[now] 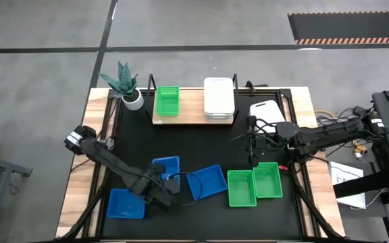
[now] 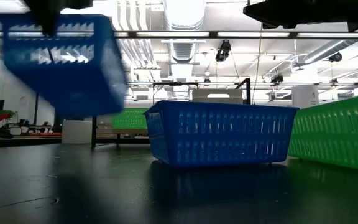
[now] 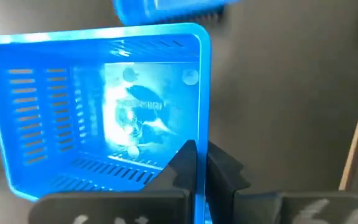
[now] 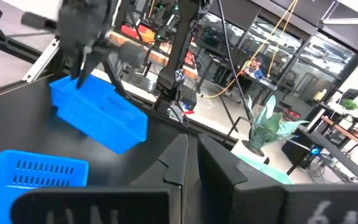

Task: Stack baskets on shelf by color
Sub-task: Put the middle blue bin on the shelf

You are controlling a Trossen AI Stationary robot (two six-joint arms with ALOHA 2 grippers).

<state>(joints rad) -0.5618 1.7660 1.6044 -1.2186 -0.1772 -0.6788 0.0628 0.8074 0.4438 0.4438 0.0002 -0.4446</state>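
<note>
Black-topped and framed in pale wood, the desk [image 1: 201, 145] carries everything, with a concrete floor around it. Along its far edge sits the shelf [image 1: 192, 116], holding one green basket [image 1: 167, 100] and a white stack [image 1: 219, 98]; a flat white object [image 1: 267, 111] lies just beside the shelf's right end. Near the front edge two green baskets [image 1: 254, 185] rest side by side, a blue basket [image 1: 206, 181] lies left of them, and a second blue one [image 1: 126, 203] sits at the front left.

The left gripper [image 3: 199, 163] is closed on the thin wall of a third blue basket [image 3: 98, 109], which the low view shows tilted and clear of the desk. The right gripper [image 4: 191, 155] hangs with its fingers together and nothing between them, above the desk near the green pair.

These baskets look light, stiff and slick: thin perforated plastic that should lift easily but may swing or slip when pinched by one wall. A hold at the middle of a long wall, fingers straddling the rim, seems likeliest to keep one level. Nesting it squarely calls for a flat, aligned descent.
</note>
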